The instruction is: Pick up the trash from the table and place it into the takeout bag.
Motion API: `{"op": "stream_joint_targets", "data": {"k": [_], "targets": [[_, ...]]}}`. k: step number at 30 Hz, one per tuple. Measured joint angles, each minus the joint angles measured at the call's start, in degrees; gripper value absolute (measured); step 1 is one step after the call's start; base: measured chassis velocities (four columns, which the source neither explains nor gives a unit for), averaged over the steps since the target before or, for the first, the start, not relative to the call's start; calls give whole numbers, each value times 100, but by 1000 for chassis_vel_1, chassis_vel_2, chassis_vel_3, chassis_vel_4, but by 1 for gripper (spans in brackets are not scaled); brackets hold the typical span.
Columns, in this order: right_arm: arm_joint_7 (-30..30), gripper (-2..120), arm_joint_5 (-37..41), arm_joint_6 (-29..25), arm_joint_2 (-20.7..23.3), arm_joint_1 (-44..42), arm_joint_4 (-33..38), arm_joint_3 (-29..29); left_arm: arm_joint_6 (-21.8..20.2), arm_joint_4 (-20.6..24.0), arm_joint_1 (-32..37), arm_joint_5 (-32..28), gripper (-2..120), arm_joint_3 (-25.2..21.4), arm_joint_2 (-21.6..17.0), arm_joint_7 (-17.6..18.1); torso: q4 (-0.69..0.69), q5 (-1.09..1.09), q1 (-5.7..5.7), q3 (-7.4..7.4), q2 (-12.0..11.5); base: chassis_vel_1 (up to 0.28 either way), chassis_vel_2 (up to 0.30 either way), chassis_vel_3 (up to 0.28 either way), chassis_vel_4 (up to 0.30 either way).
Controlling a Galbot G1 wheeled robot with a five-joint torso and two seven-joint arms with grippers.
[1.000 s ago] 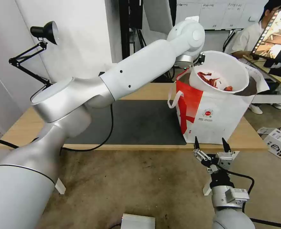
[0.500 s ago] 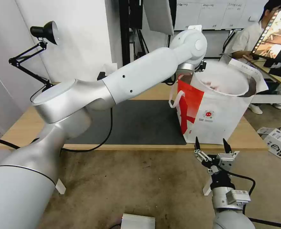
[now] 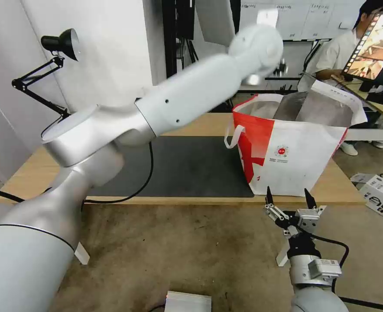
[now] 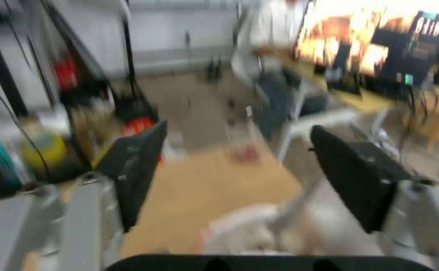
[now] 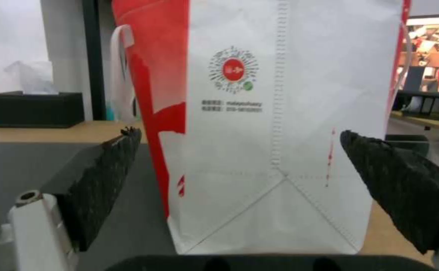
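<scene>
The takeout bag (image 3: 304, 160) stands open on the right end of the table (image 3: 27, 173), silver lining showing, red panel and loop handle facing the mat. My left arm (image 3: 256, 43) is raised above the bag's mouth, blurred by motion. In the left wrist view my left gripper (image 4: 239, 128) is open with nothing between its fingers, and a blurred white shape lies below it. My right gripper (image 3: 287, 193) is held open at the table's front edge, above the table's height, facing the bag's white side (image 5: 279, 113). The trash is out of view.
A dark grey mat (image 3: 191, 164) covers the table's middle. A black tissue box (image 5: 34, 109) sits at the table's far side. A black desk lamp (image 3: 61, 43) is clamped at the left. White boxes (image 3: 380, 193) lie on the floor at the right.
The white bowl of red scraps, held over the bag's mouth, sank into the bag and is gone from sight. My left arm has lifted, and the bag's top has sprung back up.
</scene>
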State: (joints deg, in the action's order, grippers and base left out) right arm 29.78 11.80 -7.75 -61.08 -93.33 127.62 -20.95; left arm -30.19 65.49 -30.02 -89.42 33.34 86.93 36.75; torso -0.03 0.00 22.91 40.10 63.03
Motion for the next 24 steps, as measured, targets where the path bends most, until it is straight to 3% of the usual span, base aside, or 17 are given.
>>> {"op": "stream_joint_targets", "data": {"k": [3,4,5,6,7,8,11,12,14,15,16,18,19,21,22,24], "targets": [[-2,99,5,16,-73,-141,68,-205,221,399,6,720,98,60,-552,-450,11,-4,1,1,-1,0,0,0,0],[-2,99,5,16,-73,-141,68,-205,221,399,6,720,98,60,-552,-450,11,-4,1,1,-1,0,0,0,0],[-4,99,-15,16,-132,-241,112,-322,269,487,37,936,99,79,-653,-630,10,-5,1,1,0,0,0,0,0],[-8,99,-52,15,-210,-356,172,-463,417,745,137,1382,99,159,-919,-913,-2,-4,0,0,0,0,0,0,0],[-9,99,-72,15,-223,-369,177,-498,527,992,207,1640,100,237,-1184,-1074,-2,-2,0,0,0,0,0,0,0],[-9,99,-72,15,-223,-369,177,-498,527,992,207,1640,100,237,-1184,-1074,-2,-2,0,0,0,0,0,0,0],[-14,100,-119,23,-225,-402,160,-507,894,1825,532,2469,100,410,-2104,-1389,1,-2,0,1,0,0,0,0,0],[-14,100,-119,23,-225,-402,160,-507,894,1825,532,2469,100,410,-2104,-1389,1,-2,0,1,0,0,0,0,0],[-22,100,-167,25,-222,-454,122,-496,1117,2337,858,2877,100,413,-2747,-1560,3,-5,0,1,0,0,0,0,0],[-22,100,-167,25,-222,-454,122,-496,1117,2337,858,2877,100,413,-2747,-1560,3,-5,0,1,0,0,0,0,0],[-26,100,-190,25,-222,-476,101,-487,1224,2565,1086,3119,100,361,-3138,-1660,3,-5,0,1,1,0,0,0,0],[-34,100,-241,26,-222,-490,58,-449,1476,2967,1642,3560,100,95,-3892,-1896,3,-6,-1,0,0,0,0,0,0],[-34,100,-241,26,-222,-490,58,-449,1476,2967,1642,3560,100,95,-3892,-1896,3,-6,-1,0,0,0,0,0,0],[-54,100,-293,33,-223,-486,10,-378,1661,3389,2479,3943,100,-538,-4621,-2186,4,-5,0,0,0,0,0,0,0],[-54,100,-293,33,-223,-486,10,-378,1661,3389,2479,3943,100,-538,-4621,-2186,4,-5,0,0,0,0,0,0,0],[-87,100,-337,33,-236,-481,-46,-310,1849,3814,3605,4287,100,-1421,-5189,-2431,3,-5,-1,0,0,0,0,0,0]]}}
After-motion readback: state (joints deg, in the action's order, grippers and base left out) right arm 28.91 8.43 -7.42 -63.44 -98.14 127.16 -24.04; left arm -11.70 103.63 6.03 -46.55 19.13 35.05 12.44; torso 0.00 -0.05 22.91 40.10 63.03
